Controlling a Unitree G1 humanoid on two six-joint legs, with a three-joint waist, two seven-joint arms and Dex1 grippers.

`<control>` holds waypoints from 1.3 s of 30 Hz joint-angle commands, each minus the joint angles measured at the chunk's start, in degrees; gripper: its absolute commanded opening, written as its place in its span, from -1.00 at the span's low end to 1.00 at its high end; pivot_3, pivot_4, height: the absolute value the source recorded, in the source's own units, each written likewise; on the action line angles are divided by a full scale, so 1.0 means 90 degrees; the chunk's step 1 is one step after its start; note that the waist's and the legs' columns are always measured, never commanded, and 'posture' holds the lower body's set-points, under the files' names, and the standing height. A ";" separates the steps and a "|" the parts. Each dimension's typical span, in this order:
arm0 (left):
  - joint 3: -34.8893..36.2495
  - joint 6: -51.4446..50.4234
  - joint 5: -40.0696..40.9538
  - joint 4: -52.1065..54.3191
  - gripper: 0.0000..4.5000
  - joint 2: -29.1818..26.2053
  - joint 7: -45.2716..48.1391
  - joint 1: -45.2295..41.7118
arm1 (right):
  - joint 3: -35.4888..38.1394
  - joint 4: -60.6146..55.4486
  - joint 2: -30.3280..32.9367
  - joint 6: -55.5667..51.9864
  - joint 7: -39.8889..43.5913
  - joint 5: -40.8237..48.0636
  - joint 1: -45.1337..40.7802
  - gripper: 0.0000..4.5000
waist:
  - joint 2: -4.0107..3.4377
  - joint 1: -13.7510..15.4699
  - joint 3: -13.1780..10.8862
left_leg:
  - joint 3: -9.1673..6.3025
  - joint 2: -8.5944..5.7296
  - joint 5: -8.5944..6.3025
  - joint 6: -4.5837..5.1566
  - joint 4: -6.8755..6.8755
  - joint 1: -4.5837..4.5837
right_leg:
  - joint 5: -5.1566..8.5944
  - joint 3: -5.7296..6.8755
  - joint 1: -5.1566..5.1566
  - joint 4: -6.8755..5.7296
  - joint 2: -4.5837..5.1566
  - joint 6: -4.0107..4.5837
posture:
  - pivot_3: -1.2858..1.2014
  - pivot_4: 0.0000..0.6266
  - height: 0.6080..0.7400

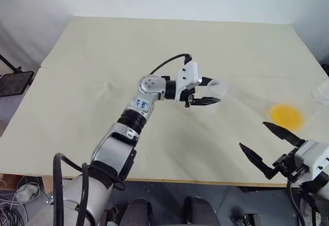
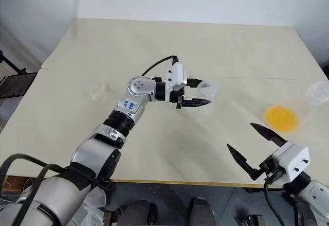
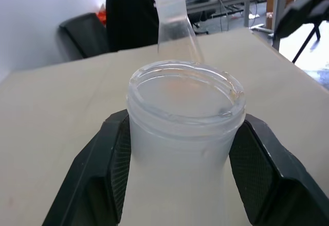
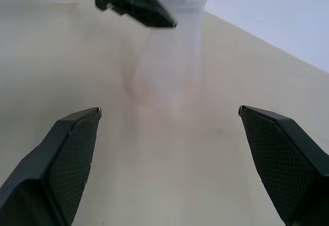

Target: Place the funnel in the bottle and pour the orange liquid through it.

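Observation:
My left gripper point(image 1: 216, 90) is shut on the neck of the bottle point(image 1: 220, 87), a frosted-white one with an open wide mouth, near the middle of the table. In the left wrist view the black fingers point(image 3: 110, 154) press both sides of the bottle point(image 3: 185, 113). The orange liquid point(image 2: 281, 118) glows in the bottom of a tall clear cup point(image 2: 317, 93) to the right. The funnel point(image 2: 97, 92), small and clear, lies on the table to the left of my left arm. My right gripper point(image 2: 240, 136) is open and empty near the table's front right edge, pointing toward the bottle point(image 4: 175, 46).
The cream table point(image 1: 154, 40) has a seam running across its middle. A black stand point(image 1: 13, 79) sits off the table's left side. Beyond the far edge, the left wrist view shows dark chairs point(image 3: 82, 30) and desks.

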State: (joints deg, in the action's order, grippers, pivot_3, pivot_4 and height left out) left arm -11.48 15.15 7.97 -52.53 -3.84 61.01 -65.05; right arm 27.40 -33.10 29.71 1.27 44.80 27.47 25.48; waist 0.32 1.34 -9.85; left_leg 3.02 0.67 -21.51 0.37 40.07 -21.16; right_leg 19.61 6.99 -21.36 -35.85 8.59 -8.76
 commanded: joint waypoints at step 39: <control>0.2109 -0.0985 0.1178 0.1932 0.99 -0.1453 0.0659 0.1308 | -0.0901 0.0129 0.0268 -0.0458 0.0027 0.0282 -0.1192 1.00 | -0.0002 -0.0175 0.0001 | -0.0005 0.0007 0.0001 -0.0002 0.0004 0.0005 | 0.0000 0.0003 -0.0005 -0.0017 0.0000 0.0000 | 0.03 -0.52 1.00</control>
State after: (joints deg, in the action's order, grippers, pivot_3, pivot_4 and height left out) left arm 5.41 6.81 16.37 -39.65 -15.24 67.81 -55.03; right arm 19.92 -31.66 31.29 -2.24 44.63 28.43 15.82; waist 0.30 -0.23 -9.84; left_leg 2.96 0.74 -21.50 0.36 40.11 -21.11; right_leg 19.60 7.01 -21.40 -36.02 8.60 -8.76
